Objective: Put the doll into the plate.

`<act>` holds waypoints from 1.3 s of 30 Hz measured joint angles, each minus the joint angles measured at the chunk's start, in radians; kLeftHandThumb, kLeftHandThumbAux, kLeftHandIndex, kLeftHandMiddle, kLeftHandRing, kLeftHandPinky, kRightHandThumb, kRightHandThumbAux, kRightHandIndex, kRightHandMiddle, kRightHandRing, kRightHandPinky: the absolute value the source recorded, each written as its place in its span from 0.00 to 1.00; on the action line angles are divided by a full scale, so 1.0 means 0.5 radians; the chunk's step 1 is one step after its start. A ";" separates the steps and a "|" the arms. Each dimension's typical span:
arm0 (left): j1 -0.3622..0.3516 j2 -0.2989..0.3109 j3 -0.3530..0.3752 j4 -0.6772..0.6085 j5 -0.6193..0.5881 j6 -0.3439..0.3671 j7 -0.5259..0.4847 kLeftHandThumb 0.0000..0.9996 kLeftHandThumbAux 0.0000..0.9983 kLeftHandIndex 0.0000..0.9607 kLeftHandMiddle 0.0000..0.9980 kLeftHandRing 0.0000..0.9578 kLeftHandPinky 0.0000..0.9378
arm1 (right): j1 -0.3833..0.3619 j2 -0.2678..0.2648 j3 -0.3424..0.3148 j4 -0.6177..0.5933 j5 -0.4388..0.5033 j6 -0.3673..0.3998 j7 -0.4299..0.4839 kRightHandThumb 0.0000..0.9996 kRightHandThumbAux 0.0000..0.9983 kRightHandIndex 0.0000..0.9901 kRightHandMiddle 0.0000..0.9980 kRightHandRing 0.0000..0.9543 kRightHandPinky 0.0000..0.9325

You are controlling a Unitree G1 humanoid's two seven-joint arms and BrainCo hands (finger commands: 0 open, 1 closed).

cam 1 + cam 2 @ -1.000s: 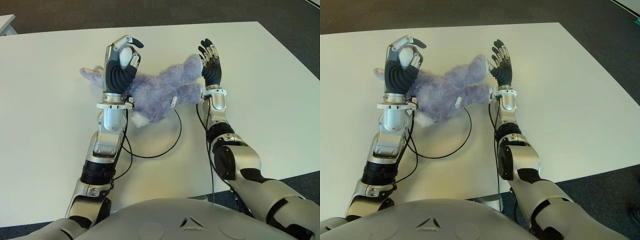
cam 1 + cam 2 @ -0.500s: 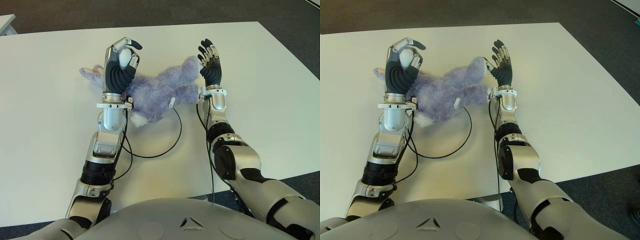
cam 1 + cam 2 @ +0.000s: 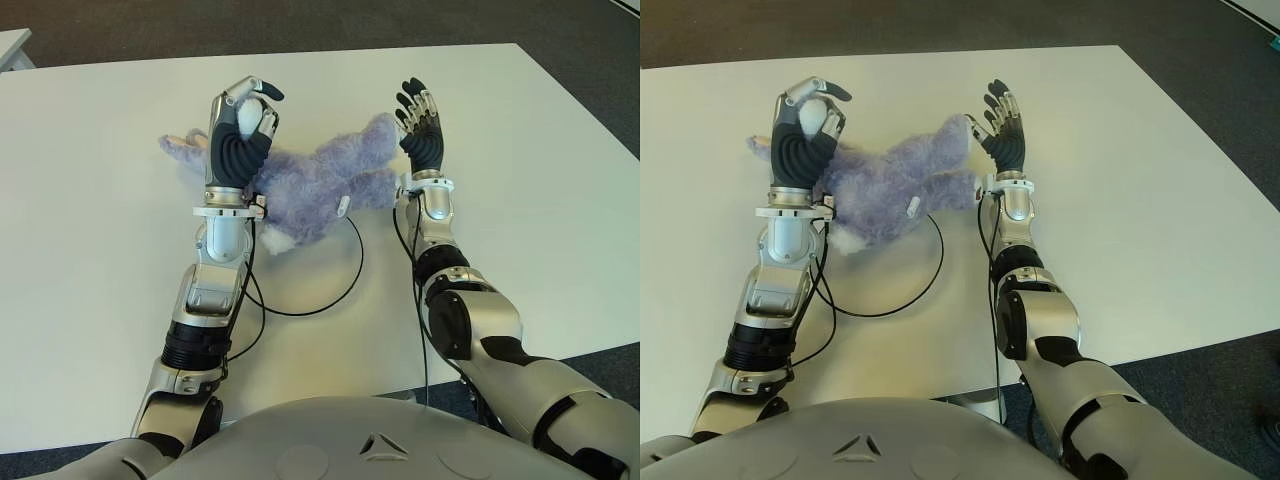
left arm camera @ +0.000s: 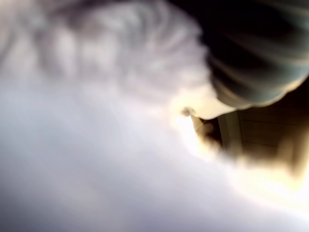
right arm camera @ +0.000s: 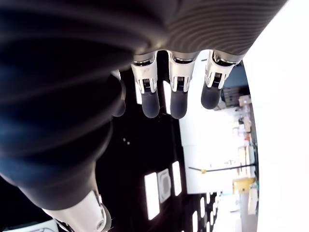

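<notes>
A fluffy purple doll [image 3: 310, 185] with white patches lies across the white table [image 3: 520, 180] between my two raised hands. My left hand [image 3: 240, 130] stands upright over the doll's left end, its fingers curled around a white part of the doll. The left wrist view is filled with the doll's fur [image 4: 96, 96] from very close. My right hand [image 3: 420, 120] stands upright at the doll's right end, fingers [image 5: 176, 96] straight and spread, holding nothing. No plate shows in any view.
A black cable [image 3: 330, 290] loops over the table just in front of the doll, between my forearms. Dark carpet lies beyond the table's far and right edges.
The left thumb stays over the doll's white part. The right thumb has moved out toward the doll, and the doll's right end has shifted slightly left.
</notes>
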 measured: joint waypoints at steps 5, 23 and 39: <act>0.003 0.000 0.003 0.006 0.000 0.000 0.000 0.73 0.70 0.46 0.84 0.88 0.91 | 0.000 0.000 -0.008 0.002 0.000 0.000 0.001 0.26 0.82 0.10 0.11 0.09 0.09; 0.013 0.018 0.036 0.056 -0.150 -0.147 -0.086 0.73 0.70 0.46 0.83 0.88 0.91 | -0.001 0.000 -0.019 0.005 0.000 0.000 0.008 0.24 0.82 0.10 0.11 0.09 0.09; 0.071 0.020 0.037 0.051 -0.180 -0.171 -0.131 0.73 0.70 0.46 0.84 0.88 0.92 | -0.001 -0.001 -0.020 0.005 0.000 0.000 0.007 0.24 0.82 0.10 0.11 0.09 0.09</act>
